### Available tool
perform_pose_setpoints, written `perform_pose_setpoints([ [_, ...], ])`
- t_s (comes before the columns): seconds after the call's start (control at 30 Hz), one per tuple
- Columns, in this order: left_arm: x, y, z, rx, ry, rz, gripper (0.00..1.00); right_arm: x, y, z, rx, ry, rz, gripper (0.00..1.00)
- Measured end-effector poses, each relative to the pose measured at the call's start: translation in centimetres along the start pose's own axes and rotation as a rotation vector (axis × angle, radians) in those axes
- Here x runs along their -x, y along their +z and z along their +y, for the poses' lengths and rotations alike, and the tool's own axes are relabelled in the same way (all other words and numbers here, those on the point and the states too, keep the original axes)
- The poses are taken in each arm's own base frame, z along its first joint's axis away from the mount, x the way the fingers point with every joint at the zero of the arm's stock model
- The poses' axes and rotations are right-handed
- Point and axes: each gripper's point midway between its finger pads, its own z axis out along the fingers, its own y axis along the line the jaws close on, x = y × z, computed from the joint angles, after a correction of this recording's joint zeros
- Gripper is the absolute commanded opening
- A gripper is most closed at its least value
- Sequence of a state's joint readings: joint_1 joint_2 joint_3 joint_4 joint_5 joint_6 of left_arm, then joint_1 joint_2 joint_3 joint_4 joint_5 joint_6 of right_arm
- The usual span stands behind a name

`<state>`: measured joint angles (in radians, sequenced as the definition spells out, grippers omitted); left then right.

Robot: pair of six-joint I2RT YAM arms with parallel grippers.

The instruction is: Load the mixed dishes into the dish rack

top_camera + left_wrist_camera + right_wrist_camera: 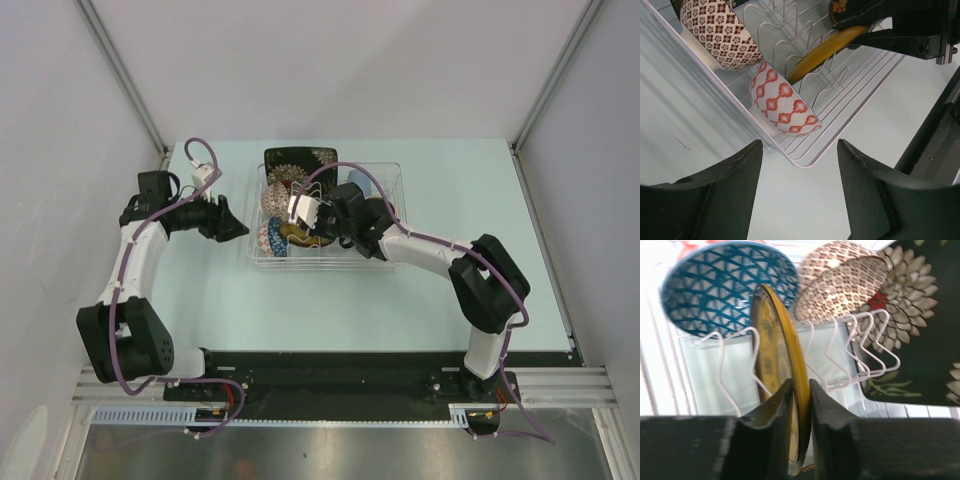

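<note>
**Right fingers** — narrow, pinched on the rim of the yellow saucer. The saucer stands on edge, set down between two upright prongs in the near part of the dish rack.

**Left fingers** — wide apart and holding nothing. They hang over the bare table just left of the rack's near-left corner and touch nothing.

**Neighbours in the rack**
- Small blue bowl: tipped on its side just left of the saucer.
- Beige netted bowl: on its side, beyond the saucer.
- Black floral plate: at the far end.

**Rack** — far middle of the table, on its clear tray.

**Step in hand** — seating the saucer in its slot; judged all but done, with the release left.

**Next move** — calls for spreading the right fingers just enough to free the rim. They should then lift straight up along the saucer's plane, so that neither the saucer nor the blue bowl beside it gets nudged.
</note>
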<state>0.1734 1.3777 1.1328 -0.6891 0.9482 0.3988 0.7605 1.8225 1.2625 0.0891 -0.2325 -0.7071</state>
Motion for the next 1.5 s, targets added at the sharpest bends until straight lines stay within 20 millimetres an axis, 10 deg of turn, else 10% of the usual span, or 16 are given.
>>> perform_pose_setpoints([
  [0.33,0.1,-0.1,-0.1,-0.001,-0.003,-0.003,0.67,0.0,0.0,-1.5,-0.068,-0.006,0.005,0.47],
  [0.43,0.1,-0.1,-0.1,-0.001,-0.003,-0.004,0.67,-0.1,0.0,-1.6,-0.076,-0.001,0.011,1.00],
  [0.63,0.3,0.0,0.0,0.001,0.006,-0.010,0.67,0.6,-0.8,-2.7,-0.130,-0.001,0.015,1.00],
  [1.07,0.5,0.0,0.0,0.002,-0.012,-0.018,0.63,11.3,-16.0,-11.2,-0.534,0.221,-0.207,1.00],
  [1.27,0.7,0.2,-0.2,0.033,-0.022,-0.008,0.65,6.6,-21.4,-12.7,-0.620,0.541,-0.118,1.00],
  [1.5,2.2,0.7,-2.0,0.036,0.023,-0.018,0.65,-0.4,-20.6,-8.2,-0.583,0.835,0.101,1.00],
])
